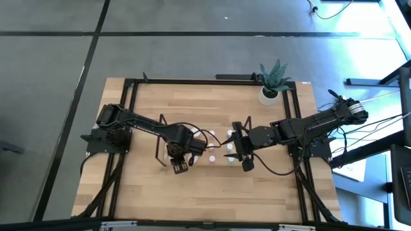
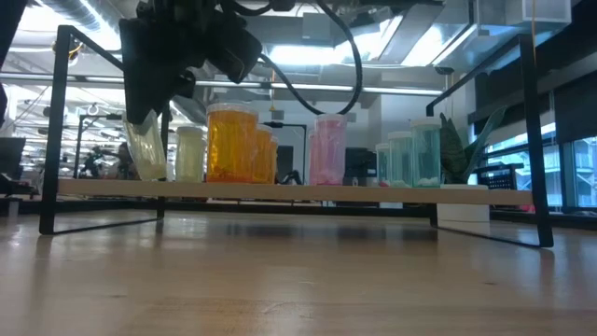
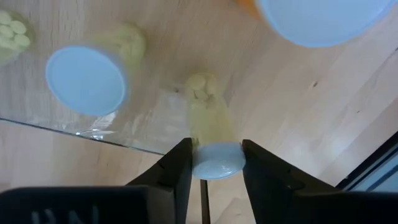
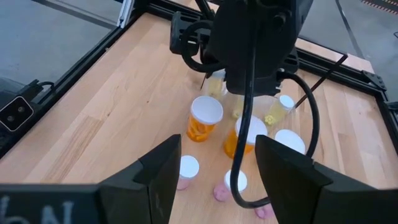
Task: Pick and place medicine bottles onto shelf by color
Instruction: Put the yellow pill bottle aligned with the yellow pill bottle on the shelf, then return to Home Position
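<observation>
Gripping a small pale yellow bottle (image 3: 211, 134) by its white cap, the left gripper (image 3: 214, 168) has its jaws drawn in narrow, one finger on each side of the cap. The bottle hangs tilted at the left end of the clear shelf (image 2: 280, 189), its base at the shelf's edge in the low view. In the high view this gripper (image 1: 182, 160) sits over the middle of the counter (image 1: 212, 192).

The right gripper (image 1: 246, 160) waits just across from it with nothing between its jaws, which stand well apart in its own wrist view (image 4: 214, 180).

Along the shelf in the low view I count one more pale yellow bottle (image 2: 189, 154), two orange bottles (image 2: 233, 145) close together, more than one pink bottle (image 2: 328, 149) and about three green bottles (image 2: 415, 157) at the right end; the exact count of the green ones is hard to tell.

A potted plant (image 1: 273, 80) stands at the far right corner of the counter
</observation>
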{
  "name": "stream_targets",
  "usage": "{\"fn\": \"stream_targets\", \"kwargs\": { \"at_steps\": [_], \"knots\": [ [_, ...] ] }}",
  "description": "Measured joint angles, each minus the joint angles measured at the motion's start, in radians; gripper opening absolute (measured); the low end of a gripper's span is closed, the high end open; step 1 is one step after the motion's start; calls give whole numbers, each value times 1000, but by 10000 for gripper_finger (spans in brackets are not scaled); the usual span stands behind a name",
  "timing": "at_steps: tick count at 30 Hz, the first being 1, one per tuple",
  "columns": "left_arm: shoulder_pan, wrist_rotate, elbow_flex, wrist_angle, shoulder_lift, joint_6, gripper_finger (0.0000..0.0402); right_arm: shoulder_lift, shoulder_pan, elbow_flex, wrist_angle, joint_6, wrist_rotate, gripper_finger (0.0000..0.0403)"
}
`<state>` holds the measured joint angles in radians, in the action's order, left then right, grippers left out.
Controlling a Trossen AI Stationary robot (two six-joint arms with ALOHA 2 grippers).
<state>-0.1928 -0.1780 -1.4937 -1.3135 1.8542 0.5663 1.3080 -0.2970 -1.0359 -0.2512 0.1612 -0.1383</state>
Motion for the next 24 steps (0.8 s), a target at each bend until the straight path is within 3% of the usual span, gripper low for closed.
{"fn": "stream_targets", "kwargs": {
  "at_steps": [8, 16, 24],
  "knots": [
    [3, 7, -1, 3, 4, -3, 142, 0, 0, 0, 0, 0, 0, 207],
    [3, 81, -72, -57, 3, -19, 159, 0, 0, 0, 0, 0, 0, 207],
    [2, 84, -79, -68, 3, 2, 203, 0, 0, 0, 0, 0, 0, 207]
  ]
}}
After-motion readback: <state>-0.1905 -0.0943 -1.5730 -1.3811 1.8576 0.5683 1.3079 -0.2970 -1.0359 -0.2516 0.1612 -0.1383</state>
